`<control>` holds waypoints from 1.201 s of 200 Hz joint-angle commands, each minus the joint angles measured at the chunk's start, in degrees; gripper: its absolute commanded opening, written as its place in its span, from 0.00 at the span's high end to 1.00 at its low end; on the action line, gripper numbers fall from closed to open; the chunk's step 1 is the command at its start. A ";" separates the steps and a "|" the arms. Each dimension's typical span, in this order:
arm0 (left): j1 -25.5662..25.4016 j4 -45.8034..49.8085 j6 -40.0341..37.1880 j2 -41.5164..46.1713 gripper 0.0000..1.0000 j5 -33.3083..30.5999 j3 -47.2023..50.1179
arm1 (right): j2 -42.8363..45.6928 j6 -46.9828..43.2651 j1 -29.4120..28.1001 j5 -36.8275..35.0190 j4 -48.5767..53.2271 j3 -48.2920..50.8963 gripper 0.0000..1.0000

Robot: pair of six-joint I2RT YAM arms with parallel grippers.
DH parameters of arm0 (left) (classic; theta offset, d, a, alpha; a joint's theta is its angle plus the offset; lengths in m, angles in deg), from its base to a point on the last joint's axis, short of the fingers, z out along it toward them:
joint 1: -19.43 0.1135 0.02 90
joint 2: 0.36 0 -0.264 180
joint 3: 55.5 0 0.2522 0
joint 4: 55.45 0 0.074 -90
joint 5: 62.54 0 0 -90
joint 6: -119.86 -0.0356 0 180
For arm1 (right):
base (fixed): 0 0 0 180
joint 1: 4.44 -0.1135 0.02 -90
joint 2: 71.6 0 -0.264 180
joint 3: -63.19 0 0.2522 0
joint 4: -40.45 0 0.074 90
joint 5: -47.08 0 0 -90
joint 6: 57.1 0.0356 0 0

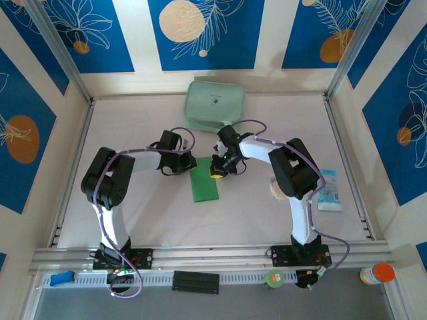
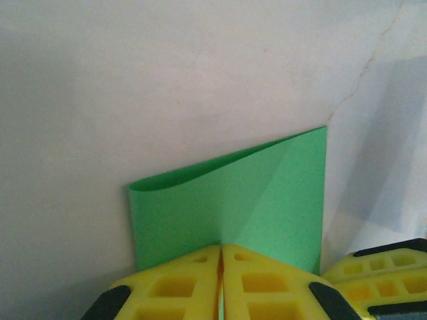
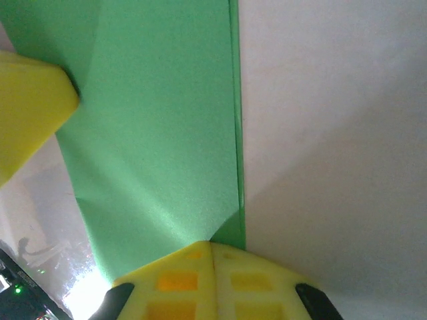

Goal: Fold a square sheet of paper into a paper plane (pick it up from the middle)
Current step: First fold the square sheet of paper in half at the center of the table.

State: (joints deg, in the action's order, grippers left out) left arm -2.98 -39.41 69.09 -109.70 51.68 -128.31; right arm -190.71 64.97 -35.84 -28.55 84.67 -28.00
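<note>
The green sheet of paper [image 1: 205, 187], folded into a long strip, lies mid-surface [image 1: 133, 220]. The left tool [image 2: 220, 252] and the right tool [image 3: 211, 247] are at its left and right long edges. A mint zip pouch [image 1: 215, 105] sits at the far edge, its mark too small to read and its contents hidden.

I look down on a pale, off-white desk [image 1: 147, 220] boxed in by a back wall [image 1: 267, 40] and two side walls [image 1: 27, 120]. They carry deep blue panels [image 1: 220, 40] with white leaf outlines and orange or cream circles, split by cream stripes. Silver metal posts [image 1: 57, 50] rise at the back corners. A metal rail [image 1: 213, 255] runs along the near edge. Light is soft and even.
</note>
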 commanded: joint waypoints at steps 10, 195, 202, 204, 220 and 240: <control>5.35 5.51 -4.97 -2.24 0.89 -4.83 -1.44 | -8.09 -2.05 1.51 -19.09 8.65 4.66 0.98; 1.43 10.99 -1.68 -2.57 0.91 -6.95 -6.89 | -8.69 -3.75 1.25 -18.94 9.01 3.87 0.98; 1.94 12.36 -2.09 -3.01 0.91 -8.45 -7.27 | -8.74 -3.85 1.23 -19.03 9.01 3.87 0.98; 2.05 12.85 -2.17 -3.14 0.90 -8.90 -7.37 | -8.72 -3.86 1.25 -19.03 9.01 3.89 0.98; 3.38 16.08 -3.13 -4.07 0.91 -11.88 -8.68 | -8.77 -4.11 1.25 -19.37 9.01 3.88 0.98; 5.54 19.61 -5.37 -4.35 0.90 -12.76 -10.74 | -8.78 -4.92 1.24 -19.40 9.42 3.50 0.98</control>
State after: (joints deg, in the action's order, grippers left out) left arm -0.97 -28.00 67.21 -112.11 46.07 -136.68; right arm -191.41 61.76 -35.84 -28.75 85.79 -28.85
